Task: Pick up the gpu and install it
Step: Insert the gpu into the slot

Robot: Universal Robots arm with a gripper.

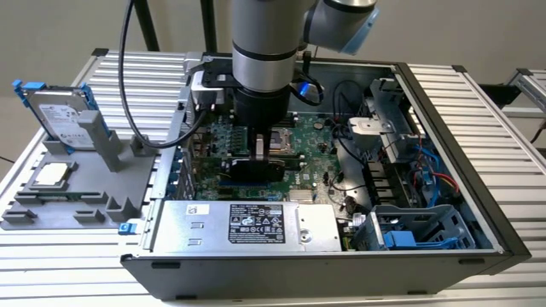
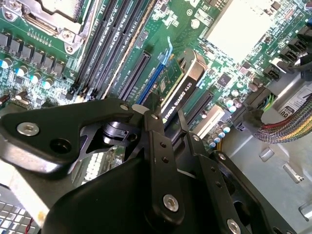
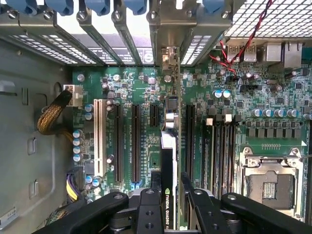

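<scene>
An open grey steel computer case [image 1: 477, 192] lies on the ribbed aluminium counter [image 1: 503, 115], its green motherboard [image 1: 316, 137] exposed. The arm's black gripper [image 3: 170, 202] has its fingers [image 3: 148, 214] clamped on the gpu [image 3: 168, 161], a thin green card with black shroud, edge-on above the long black slots [image 3: 135, 141]. Its lower edge is hidden.

White lettering on the gpu [image 2: 181, 95], printed label on power supply [image 1: 192, 230].
</scene>
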